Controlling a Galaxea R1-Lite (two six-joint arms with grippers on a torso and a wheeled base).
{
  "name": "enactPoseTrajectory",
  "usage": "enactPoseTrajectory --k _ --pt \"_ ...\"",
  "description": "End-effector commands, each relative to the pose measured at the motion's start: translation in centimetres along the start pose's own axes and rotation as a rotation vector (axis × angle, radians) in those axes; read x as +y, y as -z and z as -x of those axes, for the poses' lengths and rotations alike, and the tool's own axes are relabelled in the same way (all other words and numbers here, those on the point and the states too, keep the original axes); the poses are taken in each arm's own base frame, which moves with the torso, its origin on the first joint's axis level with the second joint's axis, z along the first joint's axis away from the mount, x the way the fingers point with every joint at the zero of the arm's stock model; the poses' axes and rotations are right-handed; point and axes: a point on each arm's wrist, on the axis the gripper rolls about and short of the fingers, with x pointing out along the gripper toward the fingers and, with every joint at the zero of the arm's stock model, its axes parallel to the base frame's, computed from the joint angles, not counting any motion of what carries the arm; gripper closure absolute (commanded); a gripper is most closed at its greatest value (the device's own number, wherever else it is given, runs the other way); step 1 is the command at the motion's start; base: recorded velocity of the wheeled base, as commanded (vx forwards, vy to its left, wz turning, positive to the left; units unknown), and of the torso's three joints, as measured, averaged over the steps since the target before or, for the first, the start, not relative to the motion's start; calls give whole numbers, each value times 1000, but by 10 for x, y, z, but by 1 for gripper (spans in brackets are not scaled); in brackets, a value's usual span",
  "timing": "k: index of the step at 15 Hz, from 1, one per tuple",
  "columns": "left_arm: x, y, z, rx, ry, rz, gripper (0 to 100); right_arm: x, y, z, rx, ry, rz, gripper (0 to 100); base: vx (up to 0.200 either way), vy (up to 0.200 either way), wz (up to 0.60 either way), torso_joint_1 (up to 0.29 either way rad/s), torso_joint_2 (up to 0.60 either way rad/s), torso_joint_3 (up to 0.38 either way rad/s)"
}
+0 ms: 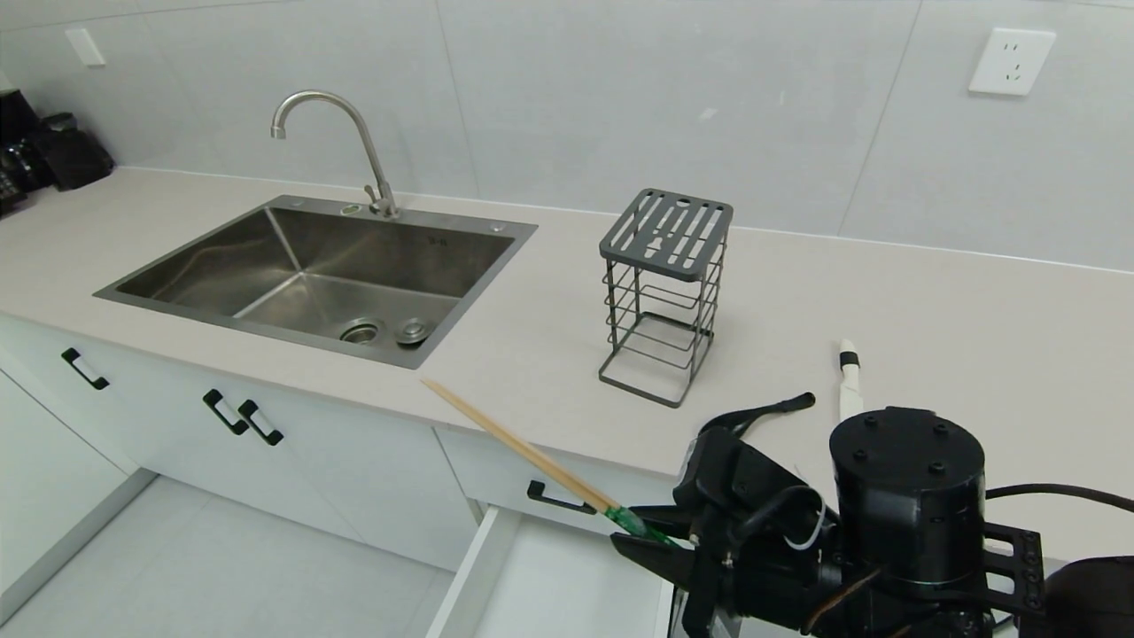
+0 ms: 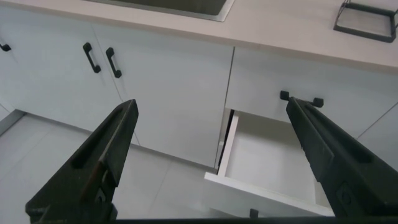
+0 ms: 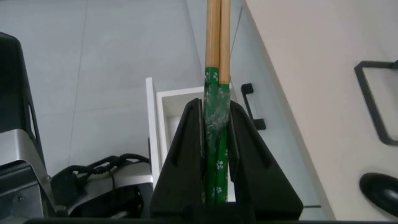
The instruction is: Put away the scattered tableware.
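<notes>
Item: right tool (image 1: 631, 532), clenched on a pair of chopsticks (image 1: 523, 447) at their green-patterned ends; the bare wooden lengths run forward from between its fingers, toward the sink. Seen from the wrist, the two sticks (image 3: 214, 50) lie side by side and parallel, pinched squarely between the pads. Below and just ahead of this tool: an open drawer (image 1: 469, 567), white inside, with no contents to be seen. Beyond the tool, on the bench: a dark wire rack (image 1: 664, 297) with a slotted top, standing upright and holding nothing. Beside the tool, still on the bench: a white utensil (image 1: 849, 381) with a dark band, and a dark utensil (image 1: 762, 412) of uncertain kind. Item: left tool (image 2: 211, 106), fingers spread wide and holding nothing, suspended in front of the cabinet fronts with the same drawer (image 2: 227, 146) ahead of it. Status, as judged: the chopsticks are lifted but not stowed, nothing is put away yet, and two utensils await collection. Whether rack or drawer is the destination cannot be told.
</notes>
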Motion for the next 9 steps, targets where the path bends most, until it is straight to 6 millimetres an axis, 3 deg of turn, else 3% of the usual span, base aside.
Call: enactPoseTrajectory --k 1,5,9 --pt "0 0 0 1 0 0 0 -1 -3 -3 -8 1 1 100 0 0 0 -178 330 159" --pt "0 0 0 1 0 0 0 -8 -22 -20 -67 40 5 100 0 0 0 -98 187 91" --pt "0 0 0 1 0 0 0 -7 -22 -25 -67 35 6 100 0 0 0 -171 328 156"
